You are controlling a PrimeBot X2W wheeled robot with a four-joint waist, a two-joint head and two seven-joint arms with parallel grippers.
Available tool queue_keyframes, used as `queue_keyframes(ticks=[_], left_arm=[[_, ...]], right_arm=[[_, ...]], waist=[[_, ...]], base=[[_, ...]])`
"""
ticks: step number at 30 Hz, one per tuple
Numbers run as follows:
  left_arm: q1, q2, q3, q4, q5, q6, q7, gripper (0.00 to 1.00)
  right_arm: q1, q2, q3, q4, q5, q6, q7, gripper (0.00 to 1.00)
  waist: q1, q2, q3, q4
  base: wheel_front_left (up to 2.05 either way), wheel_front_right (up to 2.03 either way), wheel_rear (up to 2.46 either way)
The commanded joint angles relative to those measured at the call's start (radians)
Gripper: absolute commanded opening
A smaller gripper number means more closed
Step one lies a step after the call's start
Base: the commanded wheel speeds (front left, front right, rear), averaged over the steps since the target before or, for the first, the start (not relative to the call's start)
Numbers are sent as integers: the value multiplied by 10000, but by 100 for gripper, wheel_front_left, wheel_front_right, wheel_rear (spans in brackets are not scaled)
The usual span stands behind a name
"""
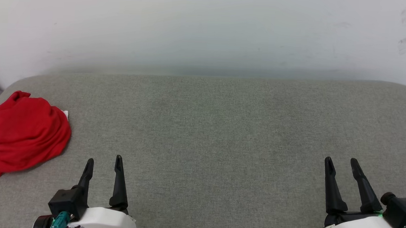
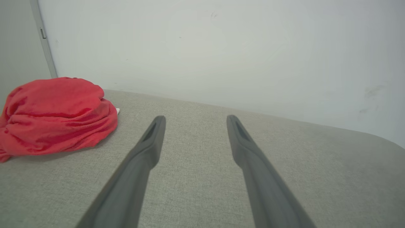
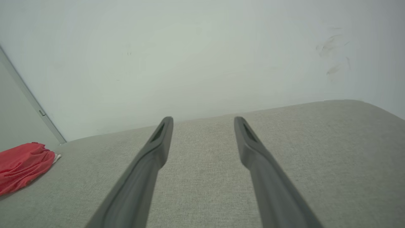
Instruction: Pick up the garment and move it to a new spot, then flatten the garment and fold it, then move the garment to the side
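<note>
Garment (image 1: 23, 136) first: we are seeing it lying as a crumpled red heap at the far left edge of the grey fabric surface (image 1: 215, 135), with a scrap of white (image 1: 65, 113) peeking out on its right side. We are holding our left claw (image 1: 104, 160) near it, closer to us and to its right, fingers spread wide and gripping nothing. Our right claw (image 1: 342, 161) is hovering well apart over the right side of the surface, equally wide and empty.

We are judging the pick-up to be the step in hand, and not yet begun. To do it well, we are advising that the left claw swing left and come down on a raised fold at the top of the heap. It should pinch one ridge rather than the whole bundle, so the cloth is hanging free when lifted toward the bare middle.

We are finding no brand, label or lettering to read: the folds are showing plain red only.
</note>
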Motion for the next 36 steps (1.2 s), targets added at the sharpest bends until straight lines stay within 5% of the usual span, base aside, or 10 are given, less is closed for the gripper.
queue_keyframes(ticks=[1, 23, 36], left_arm=[[31, 74, -58, -100, 269, 53, -109, 100], [248, 64, -326, -156, 1839, 228, -523, 100], [379, -61, -54, -22, 2013, -40, -666, 100]], right_arm=[[21, 13, 28, -135, -258, 0, -100, 100], [242, 18, 47, -183, -1265, 0, -501, 100], [327, 21, 76, -158, -1322, -1, -656, 100]], waist=[[0, -1, 9, -4], [0, -1, 9, 1], [0, -1, 29, -7]], base=[[0, 0, 0], [0, 0, 0], [0, 0, 0]])
